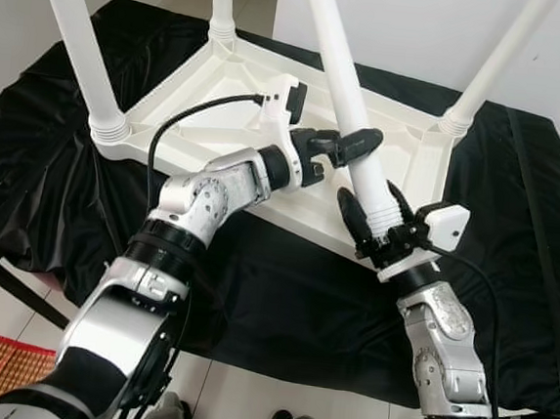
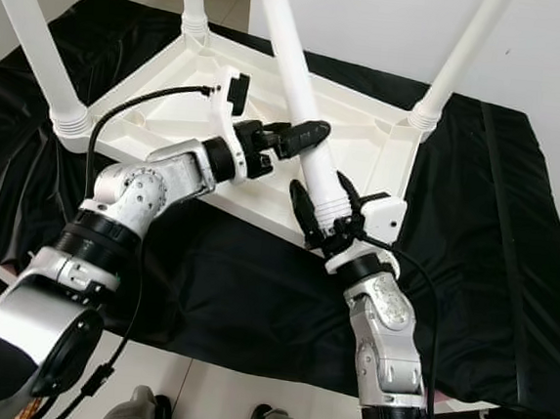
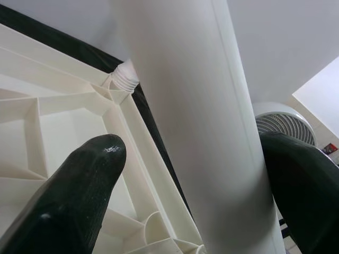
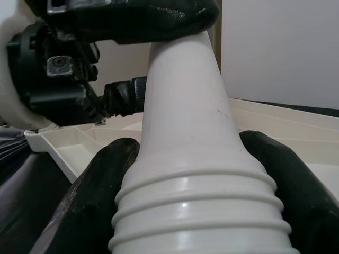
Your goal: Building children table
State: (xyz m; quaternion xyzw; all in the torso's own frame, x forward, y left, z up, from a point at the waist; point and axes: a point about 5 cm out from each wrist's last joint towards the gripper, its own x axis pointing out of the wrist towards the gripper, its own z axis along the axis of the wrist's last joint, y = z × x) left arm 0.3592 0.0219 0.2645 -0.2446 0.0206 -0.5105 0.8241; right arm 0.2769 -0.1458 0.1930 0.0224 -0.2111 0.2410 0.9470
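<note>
Your white plastic table leg stands tilted at the near corner of the upturned white children table, which lies on a black cloth. Right gripper is clamped on the leg's ribbed threaded base; right wrist view shows those ridges close. Left gripper is open around the smooth tapered shaft higher up. Left wrist view shows the underside's molded ribs and a white fan behind. Three other legs stand seated in their corners.

left pincer open, arm extended | right pincer clamped, arm raised
</note>
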